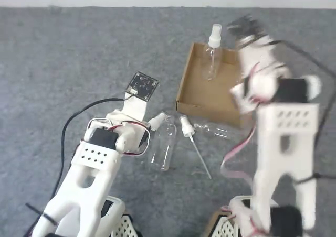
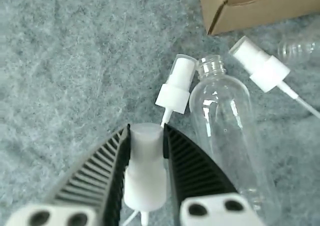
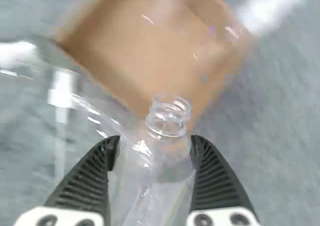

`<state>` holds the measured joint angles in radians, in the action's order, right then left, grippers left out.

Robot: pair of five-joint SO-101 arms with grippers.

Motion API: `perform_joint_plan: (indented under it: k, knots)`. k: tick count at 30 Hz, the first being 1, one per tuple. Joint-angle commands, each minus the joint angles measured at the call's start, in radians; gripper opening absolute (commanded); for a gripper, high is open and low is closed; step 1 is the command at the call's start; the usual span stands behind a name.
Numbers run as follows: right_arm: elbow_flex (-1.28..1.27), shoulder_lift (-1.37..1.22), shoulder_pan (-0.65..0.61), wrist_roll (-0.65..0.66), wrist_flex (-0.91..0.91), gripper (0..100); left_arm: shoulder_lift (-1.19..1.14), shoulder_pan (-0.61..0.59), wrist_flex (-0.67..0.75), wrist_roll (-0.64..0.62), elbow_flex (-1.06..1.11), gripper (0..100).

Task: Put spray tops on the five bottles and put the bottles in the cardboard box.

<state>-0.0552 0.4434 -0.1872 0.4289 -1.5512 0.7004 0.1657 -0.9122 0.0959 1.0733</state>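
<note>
Two capped bottles sit in the box (image 1: 199, 96), at its far edge. Left gripper (image 2: 146, 132) clamps a spray top (image 2: 145, 178); right gripper (image 3: 155, 142) grips an uncapped bottle (image 3: 167, 123) near the box. Apparently three bottles remain.

A spray top (image 2: 145, 181) sits clamped between the left fingers (image 2: 105, 173). Just beyond their tips a second spray top (image 2: 175, 88) lies on the tabletop (image 2: 65, 61). Beside it lies an uncapped bottle (image 2: 230, 126), its neck pointing away from the fingers. Near that neck lies a third spray top (image 2: 260, 63), and farther out is a corner of the cardboard box (image 2: 225, 11). A lying bottle (image 1: 215, 129) rests just before the box's near wall. Inside the box two bottles carry spray tops. An open-necked bottle (image 3: 167, 136) is gripped between the right fingers (image 3: 95, 171), with the box beyond their tips.
</note>
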Motion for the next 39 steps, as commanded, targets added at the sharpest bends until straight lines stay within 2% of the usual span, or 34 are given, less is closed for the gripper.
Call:
perform_joint_plan:
  k: [1,6,11,17,22,28,33,36,39]
  knots:
    - [-0.146,0.188,-0.191,-0.092,0.116,0.6,0.095,-0.031,-0.032,-0.015,-0.059,1]
    - [-0.365,0.328,-0.332,-0.152,0.286,0.6,0.256,-0.15,-0.127,-0.057,-0.183,1]
    - [-0.542,0.366,-0.47,-0.173,0.461,0.6,0.387,-0.224,-0.199,-0.066,-0.401,1]
    - [-0.681,0.366,-0.578,-0.17,0.647,0.6,0.348,-0.229,-0.305,-0.074,-0.723,1]
    - [-0.772,0.377,-0.638,-0.167,0.736,0.6,0.296,-0.229,-0.308,-0.184,-0.878,1]
    - [-0.827,0.377,-0.659,-0.166,0.843,0.6,0.295,-0.229,-0.265,-0.301,-0.937,1]
    - [-0.924,0.378,-0.676,-0.175,1.041,0.6,0.292,-0.227,-0.219,-0.439,-0.932,1]
    - [-0.991,0.378,-0.71,-0.175,1.13,0.6,0.292,-0.227,-0.176,-0.462,-0.914,1]
    - [-1.031,0.378,-0.74,-0.175,1.178,0.6,0.287,-0.227,-0.074,-0.463,-0.822,1]
